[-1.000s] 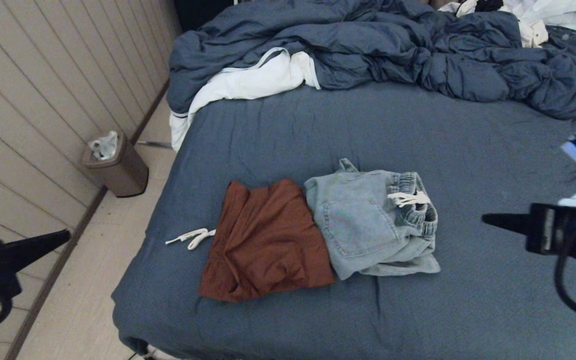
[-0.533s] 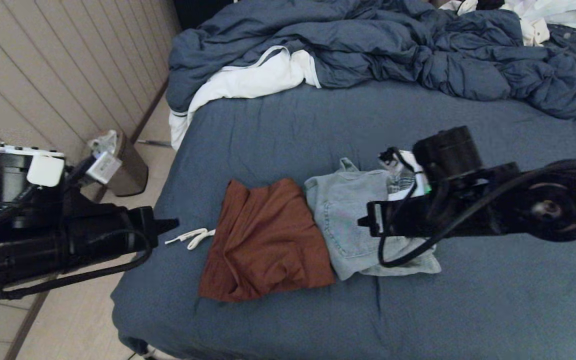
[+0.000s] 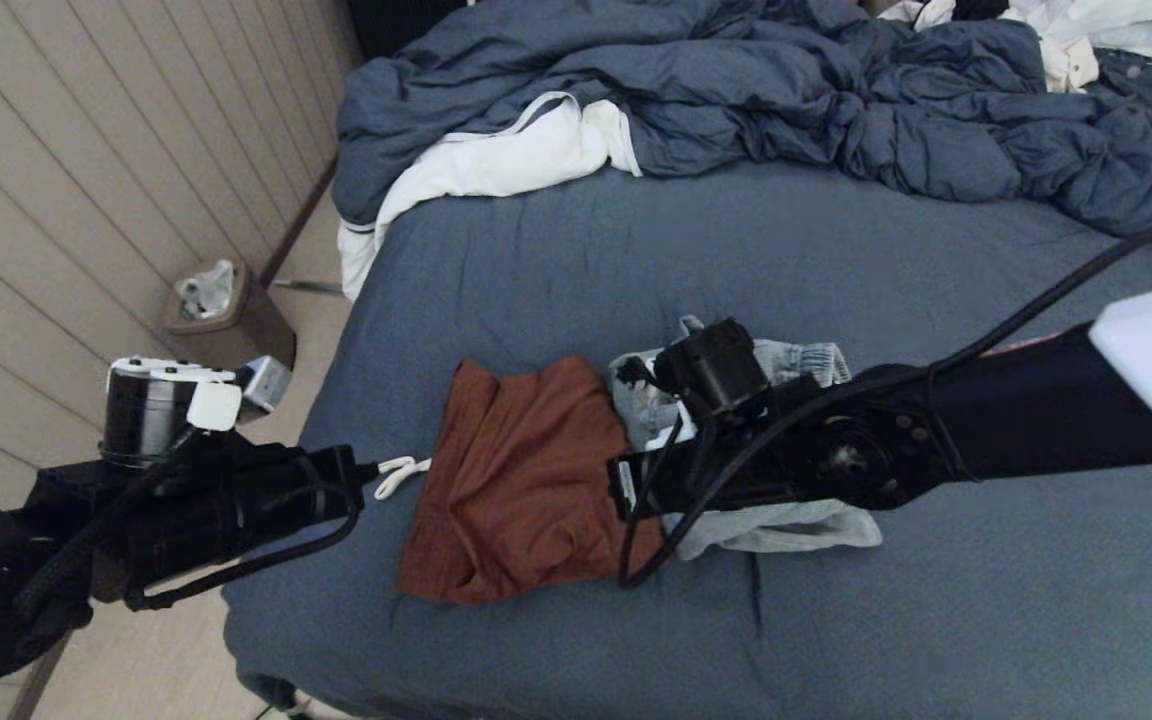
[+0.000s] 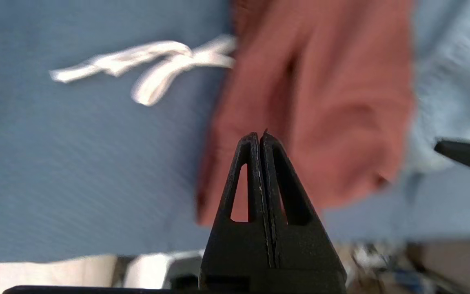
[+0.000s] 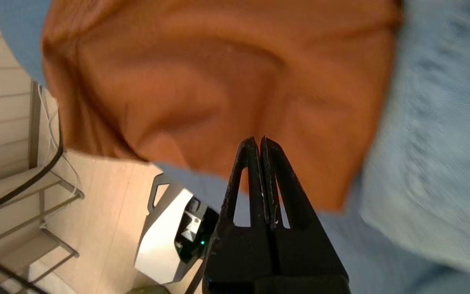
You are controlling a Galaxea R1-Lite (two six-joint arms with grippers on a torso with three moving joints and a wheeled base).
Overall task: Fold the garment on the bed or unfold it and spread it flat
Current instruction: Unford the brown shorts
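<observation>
Jaws of both grippers are pressed together, pinching nothing. On the bed [image 3: 556, 260], a rust-brown garment [image 3: 526, 480] lies folded beside a folded light denim garment [image 3: 776, 525], edges touching. Right gripper [image 3: 626, 487] hovers over the brown garment's right edge; left gripper [image 3: 371, 470] sits at the bed's left edge, near a white drawstring [image 3: 404, 472]. Rumpled duvet [image 3: 736, 90] lies beyond.

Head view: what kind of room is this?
Most likely a home bedroom: a bed with a slate-blue fitted sheet, a rumpled dark blue duvet at its far end, and a small lidded bin on the floor by the panelled wall.
</observation>
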